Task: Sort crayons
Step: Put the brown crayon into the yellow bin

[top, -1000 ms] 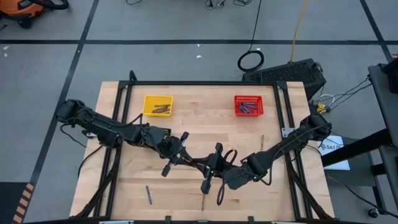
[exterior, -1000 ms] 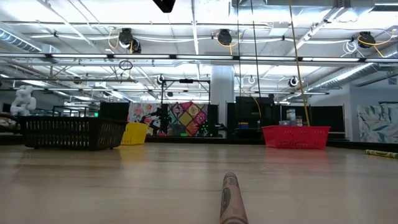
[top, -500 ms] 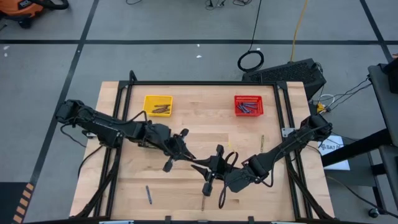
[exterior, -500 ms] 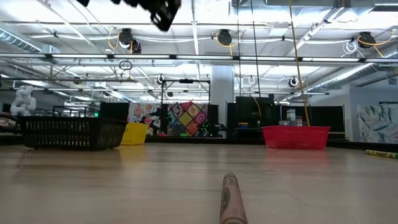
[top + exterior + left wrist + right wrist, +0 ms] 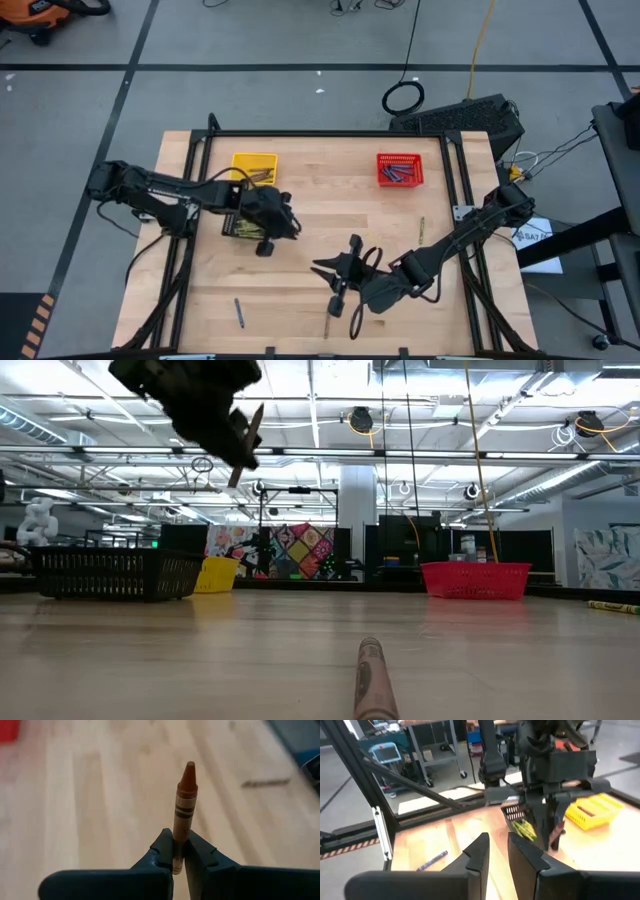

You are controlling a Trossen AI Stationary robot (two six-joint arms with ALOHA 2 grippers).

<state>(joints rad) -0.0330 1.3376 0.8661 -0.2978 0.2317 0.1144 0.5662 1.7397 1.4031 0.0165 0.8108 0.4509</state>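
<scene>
My left gripper (image 5: 266, 243) is shut on a brown crayon (image 5: 184, 802), high above the table beside a black basket (image 5: 238, 228) that holds yellow-green crayons. It also shows in the low view (image 5: 225, 430). My right gripper (image 5: 335, 283) is open and empty above the table's middle, nearer the front edge. A blue-grey crayon (image 5: 238, 312), a brown crayon (image 5: 326, 325) and a yellow-green crayon (image 5: 421, 228) lie flat on the table. The yellow basket (image 5: 253, 167) holds brown crayons. The red basket (image 5: 400, 168) holds blue-grey ones. My left gripper pinches the brown crayon's blunt end (image 5: 177, 855) between its two fingers (image 5: 162, 851). The crayon stands across the fingers, its pointed tip (image 5: 188, 770) sticking out to one side of them. It is lifted clear of the table and slants downward in the low view (image 5: 243, 445).
The yellow and red baskets stand at the table's far side, the black basket partly under my left arm. A crayon (image 5: 372, 680) lies close before the low camera. Bare wood lies between the baskets and around the table's middle.
My left gripper has carried the brown crayon from the table's middle toward the left and far side, up to the black basket. It has turned on the way and has come down into the low view. The crayon stays pinched and clear of the table.
</scene>
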